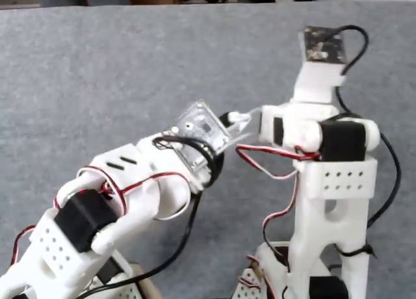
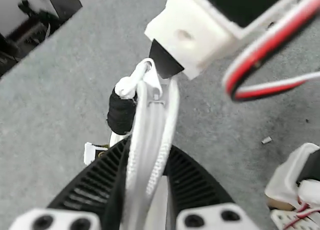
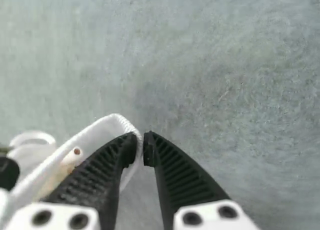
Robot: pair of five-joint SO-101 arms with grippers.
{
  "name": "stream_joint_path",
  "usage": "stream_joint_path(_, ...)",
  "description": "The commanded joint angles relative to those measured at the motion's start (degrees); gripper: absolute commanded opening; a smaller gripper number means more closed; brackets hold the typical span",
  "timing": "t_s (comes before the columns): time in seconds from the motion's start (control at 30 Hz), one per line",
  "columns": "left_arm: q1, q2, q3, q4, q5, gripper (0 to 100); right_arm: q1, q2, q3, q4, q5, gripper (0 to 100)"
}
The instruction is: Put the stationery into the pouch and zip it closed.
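The left gripper (image 2: 147, 146), its black ribbed fingers clamped on one end of a white mesh pouch (image 2: 150, 115), holds the bag edge-up above the grey felt-covered table (image 1: 130, 71). Straight ahead of it, at the pouch's far end, the right gripper (image 3: 140, 141) has its black fingers pinched together on the white edging, seemingly at the zip tab, though the tab itself cannot be made out. A short black cylindrical item (image 2: 121, 114) sits against the pouch's side just beyond the left gripper's fingertips; whether it lies inside the mesh or clings outside cannot be told. The pouch hangs stretched between the two grippers, clear of the table. The risks from here look plain. If the right gripper pulls along the zip harder than the left one's narrow hold can resist, the slick fabric may slide out of the fingers and the pouch drop. A pinch on edging rather than tab would drag the whole bag without closing it. If the opening is not yet shut, a tilt could spill the contents, or loose mesh could snag in the slider.
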Motion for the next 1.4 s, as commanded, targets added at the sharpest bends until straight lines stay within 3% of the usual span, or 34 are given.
stream_joint_path(0.0, -1.8, -0.97, -6.29, 1.85, 4.66, 3, -0.79, 0.22, -0.13, 3.08, 6.59, 1.3)
stream_joint_path(0.17, -1.8, -3.69, -0.75, 2.02, 5.45, 3, -0.97, -4.26, 0.13, 3.87, 13.19, 3.4)
stream_joint_path(0.4, -2.07, -14.33, 13.58, 0.62, 5.19, 3, -0.97, -13.41, 0.04, 3.78, 14.86, 24.5)
stream_joint_path(0.67, -1.89, -18.9, 19.74, 0.62, 2.73, 3, -1.32, -14.11, -3.65, 3.69, 14.59, 25.1)
stream_joint_path(0.83, -1.45, -19.08, 19.65, 0.79, 2.2, 3, -1.32, -13.49, -9.71, -1.85, 13.19, 25.1)
stream_joint_path(0.93, -1.36, -18.81, 19.65, 0.7, 2.11, 3, -3.52, -7.87, -12.35, -3.34, 8.18, 25.1)
stream_joint_path(1.07, 1.19, -18.81, 19.74, 0.97, 0.18, 3, -13.19, 4.88, -21.58, 0.09, 3.96, 25.1)
stream_joint_path(1.23, 2.07, -18.99, 20.18, 1.14, 0.26, 3, -21.45, 19.56, -42.68, 4.04, 3.16, 25.1)
stream_joint_path(1.37, 2.15, -19.16, 22.2, 1.14, 0.26, 3, -24.35, 27.12, -47.43, 4.22, 3.16, 25.1)
